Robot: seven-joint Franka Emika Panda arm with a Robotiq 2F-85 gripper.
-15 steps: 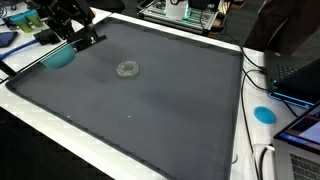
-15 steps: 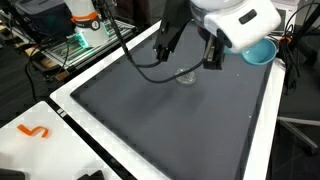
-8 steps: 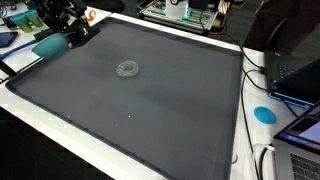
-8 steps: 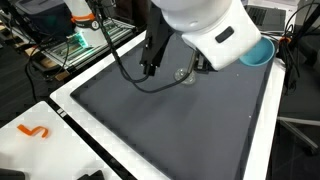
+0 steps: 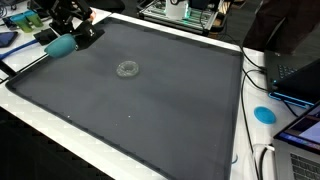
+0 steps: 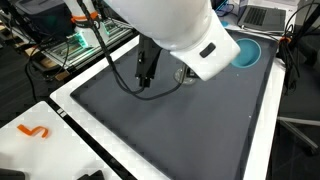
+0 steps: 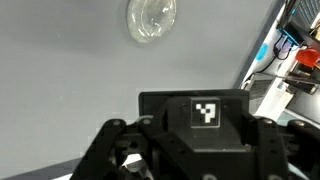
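Observation:
My gripper (image 5: 72, 40) hangs over the far corner of the dark grey mat (image 5: 150, 100), shut on the rim of a teal bowl (image 5: 60, 46) that tilts well above the mat. The same bowl (image 6: 246, 52) shows behind my big white arm (image 6: 180, 35), which hides the fingers there. A clear round lid (image 5: 127, 69) lies flat near the mat's middle, well away from the bowl; it also shows as a clear lid (image 7: 152, 18) in the wrist view. That view is filled low down by the black gripper housing with its square marker (image 7: 206, 113); fingertips and bowl are out of sight.
A white border (image 5: 60, 112) frames the mat. A blue disc (image 5: 265, 114), cables and a laptop (image 5: 300, 75) sit beside it. An orange S-shaped piece (image 6: 35, 131) lies on the white table corner. Equipment clutters the benches (image 5: 185, 10) behind.
The gripper shifted the teal bowl a little sideways and slightly down above the mat's corner. The arm has rotated and blocks more of an exterior view.

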